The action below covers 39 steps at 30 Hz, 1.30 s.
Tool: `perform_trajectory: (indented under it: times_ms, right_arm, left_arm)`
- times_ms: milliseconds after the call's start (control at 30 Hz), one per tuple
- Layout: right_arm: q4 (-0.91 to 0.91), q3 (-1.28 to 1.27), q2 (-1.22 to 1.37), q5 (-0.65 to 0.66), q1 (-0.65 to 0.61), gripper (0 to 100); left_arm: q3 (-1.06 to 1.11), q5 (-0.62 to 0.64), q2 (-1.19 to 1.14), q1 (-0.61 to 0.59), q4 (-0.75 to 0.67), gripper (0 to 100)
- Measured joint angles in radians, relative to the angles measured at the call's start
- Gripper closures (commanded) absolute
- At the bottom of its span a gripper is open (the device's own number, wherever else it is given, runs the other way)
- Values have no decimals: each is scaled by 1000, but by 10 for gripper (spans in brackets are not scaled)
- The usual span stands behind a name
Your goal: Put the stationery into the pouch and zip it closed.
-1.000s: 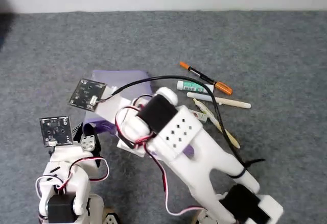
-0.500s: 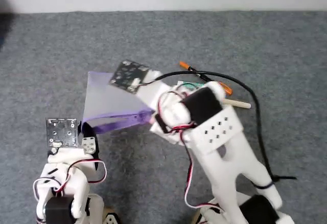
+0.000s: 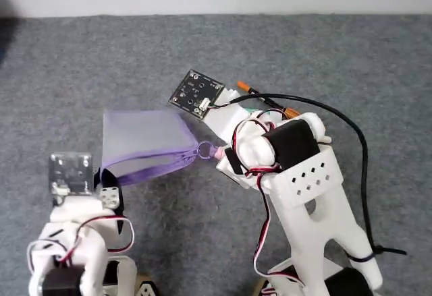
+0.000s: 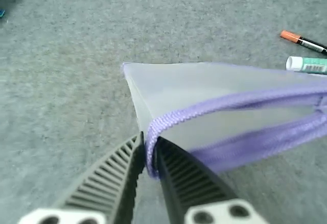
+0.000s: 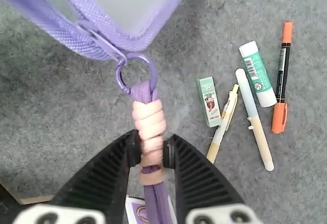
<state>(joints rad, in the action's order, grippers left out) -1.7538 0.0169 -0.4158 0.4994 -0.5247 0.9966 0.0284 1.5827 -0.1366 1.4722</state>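
Observation:
The translucent purple pouch (image 3: 142,134) lies left of centre, its zipper edge toward the arms. My left gripper (image 3: 106,176) is shut on the pouch's left end; the wrist view has its fingers (image 4: 176,173) pinching the purple zipper tape of the pouch (image 4: 214,96). My right gripper (image 3: 219,154) is shut on the pink-and-purple zipper pull (image 5: 148,124) at the right end of the pouch (image 5: 117,4), its ring (image 5: 135,73) taut. Loose on the carpet lie an orange marker (image 5: 281,78), a glue stick (image 5: 257,73), a cream pen (image 5: 254,119), a yellow pen (image 5: 225,124) and a small green box (image 5: 208,101).
Grey carpet covers the table. In the high view the right arm (image 3: 304,174) hides most of the stationery, leaving most of the orange marker in view. A black cable (image 3: 354,141) loops to the right of that arm. A pale wall runs along the far edge.
My right gripper has travelled to the pouch's right end, dragging the zipper pull along. The pouch has been drawn taut and shifted a little left. The left gripper keeps its hold.

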Motion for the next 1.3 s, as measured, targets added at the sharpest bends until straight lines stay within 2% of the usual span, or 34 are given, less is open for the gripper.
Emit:
perform_trajectory:
  times_ms: [200,333,533,667,933,1067,1167,1300]
  right_arm:
    - [0,0,0,-21,0,989]
    - [0,0,0,-43,0,989]
    - [0,0,0,-55,0,989]
    - [0,0,0,-55,0,989]
    - [0,54,0,-58,11,989]
    - [0,57,0,-58,14,989]
    - [0,57,0,-58,17,989]
    - [0,57,0,-58,17,989]
  left_arm:
    - [-239,106,-361,0,140,989]
    - [-338,138,-568,0,172,989]
    - [-374,143,-614,-2,172,981]
    - [-374,146,-614,-6,172,931]
    - [-302,160,-614,-18,17,811]
    - [-250,190,-614,-18,-60,806]
    - [-212,195,-615,-18,-115,841]
    - [-167,195,-615,-17,-166,981]
